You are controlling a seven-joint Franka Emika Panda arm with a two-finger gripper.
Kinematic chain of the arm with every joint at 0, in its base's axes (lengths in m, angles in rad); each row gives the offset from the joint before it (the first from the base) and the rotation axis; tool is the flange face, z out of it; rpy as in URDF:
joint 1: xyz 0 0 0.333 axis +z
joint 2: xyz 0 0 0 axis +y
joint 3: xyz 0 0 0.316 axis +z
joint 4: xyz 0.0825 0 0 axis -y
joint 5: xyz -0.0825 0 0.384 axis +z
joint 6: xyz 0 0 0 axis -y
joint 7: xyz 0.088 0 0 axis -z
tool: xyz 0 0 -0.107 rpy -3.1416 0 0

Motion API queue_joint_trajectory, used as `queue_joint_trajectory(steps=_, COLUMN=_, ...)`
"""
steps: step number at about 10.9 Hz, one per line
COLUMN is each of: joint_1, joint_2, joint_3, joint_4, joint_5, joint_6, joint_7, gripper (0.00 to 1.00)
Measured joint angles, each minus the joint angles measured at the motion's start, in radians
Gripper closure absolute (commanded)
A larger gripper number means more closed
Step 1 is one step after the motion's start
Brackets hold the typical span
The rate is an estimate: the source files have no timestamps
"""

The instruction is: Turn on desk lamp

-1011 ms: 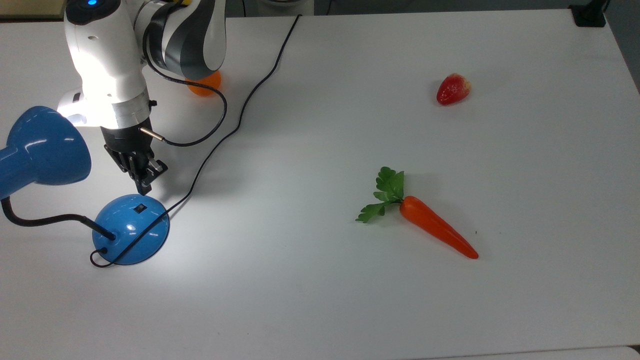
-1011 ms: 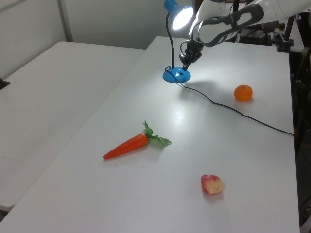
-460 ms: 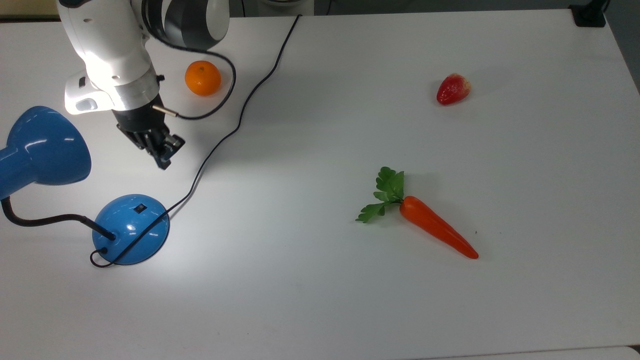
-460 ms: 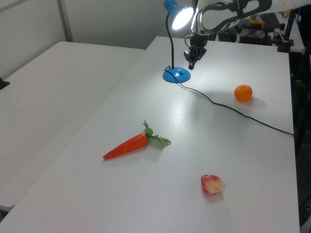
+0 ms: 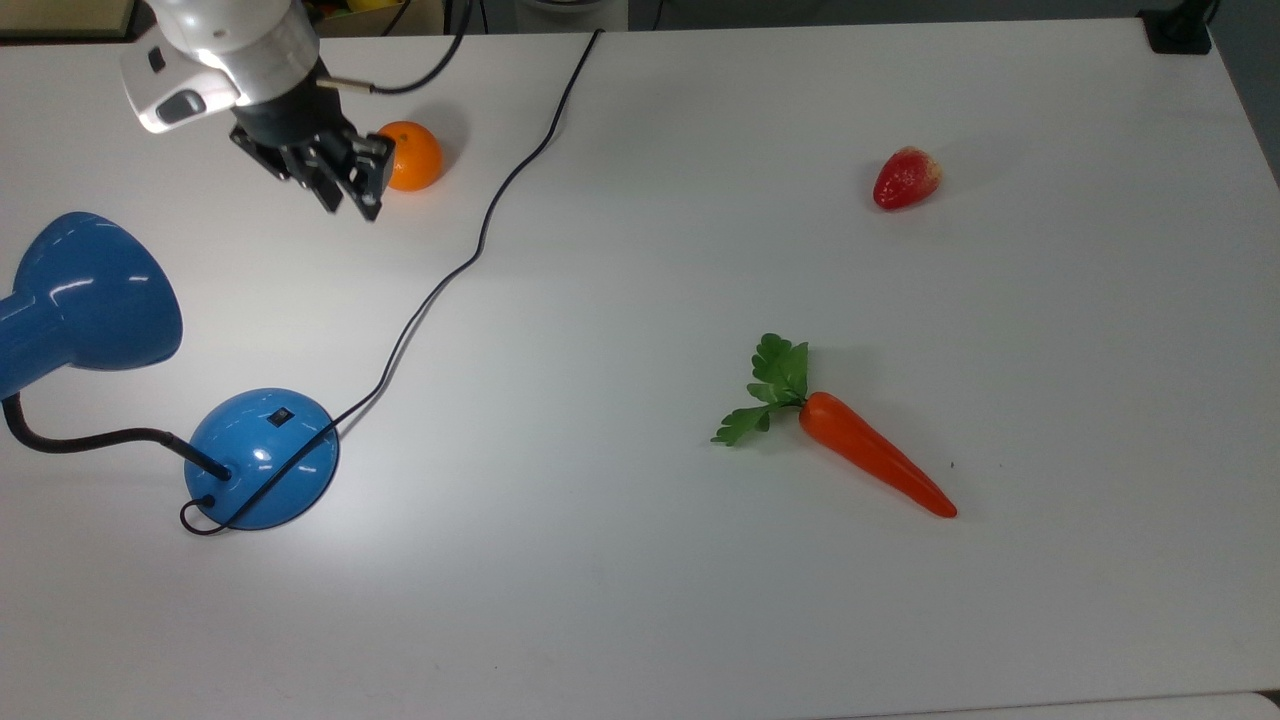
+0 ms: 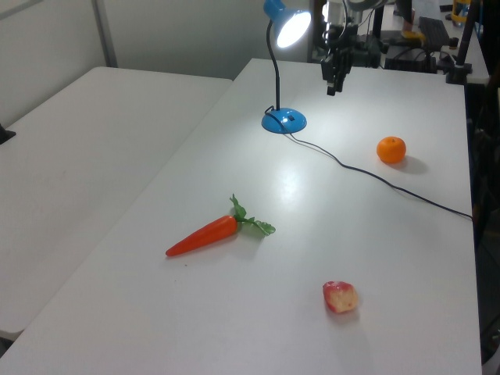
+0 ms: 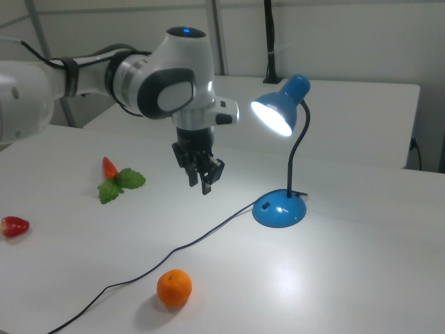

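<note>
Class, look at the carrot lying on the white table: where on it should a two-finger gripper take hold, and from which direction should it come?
Grip the carrot across its thick orange end near the green leaves, coming straight down from above. It lies flat on the table and tapers to a point, so the wide end likely gives the surest hold.

Bright pool from the lit desk lamp [image 7: 277, 115] on the white table [image 5: 700, 600]; soft shadows elsewhere.

Carrot [image 5: 870, 455] between lamp [image 5: 262, 458] and strawberry [image 5: 906, 178]

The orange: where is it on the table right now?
In the top view the orange sits near the table's far edge at upper left, just beside the raised gripper and left of the lamp's black cord.
</note>
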Motion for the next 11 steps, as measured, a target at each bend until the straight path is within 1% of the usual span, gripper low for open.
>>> queue_joint_trajectory(steps=2, joint_1=0.0, joint_2=-0.049, joint_3=0.0, joint_4=-0.001, joint_5=-0.037, joint_6=-0.083, joint_7=-0.006, gripper=0.0)
queue_joint_trajectory(steps=4, joint_1=0.001, joint_2=-0.086, joint_3=0.0, joint_4=-0.005, joint_5=-0.04, joint_6=-0.113, joint_7=-0.009, gripper=0.0)
queue_joint_trajectory(steps=5, joint_1=0.006, joint_2=-0.104, joint_3=0.0, joint_4=-0.007, joint_5=-0.055, joint_6=-0.139, joint_7=-0.009, gripper=0.0)
queue_joint_trajectory(steps=6, joint_1=0.022, joint_2=-0.124, joint_3=0.0, joint_4=-0.011, joint_5=-0.086, joint_6=-0.176, joint_7=-0.009, gripper=0.0)
queue_joint_trajectory(steps=7, joint_1=0.043, joint_2=-0.14, joint_3=-0.003, joint_4=-0.015, joint_5=-0.102, joint_6=-0.197, joint_7=-0.009, gripper=0.0)
queue_joint_trajectory(steps=8, joint_1=0.086, joint_2=-0.153, joint_3=-0.025, joint_4=-0.025, joint_5=-0.109, joint_6=-0.203, joint_7=-0.009, gripper=0.0)
queue_joint_trajectory(steps=9, joint_1=0.135, joint_2=-0.157, joint_3=-0.067, joint_4=-0.03, joint_5=-0.109, joint_6=-0.205, joint_7=-0.009, gripper=0.0)
queue_joint_trajectory(steps=10, joint_1=0.189, joint_2=-0.162, joint_3=-0.122, joint_4=-0.031, joint_5=-0.109, joint_6=-0.209, joint_7=-0.009, gripper=0.0)
queue_joint_trajectory(steps=11, joint_1=0.22, joint_2=-0.174, joint_3=-0.159, joint_4=-0.032, joint_5=-0.109, joint_6=-0.214, joint_7=-0.009, gripper=0.0)
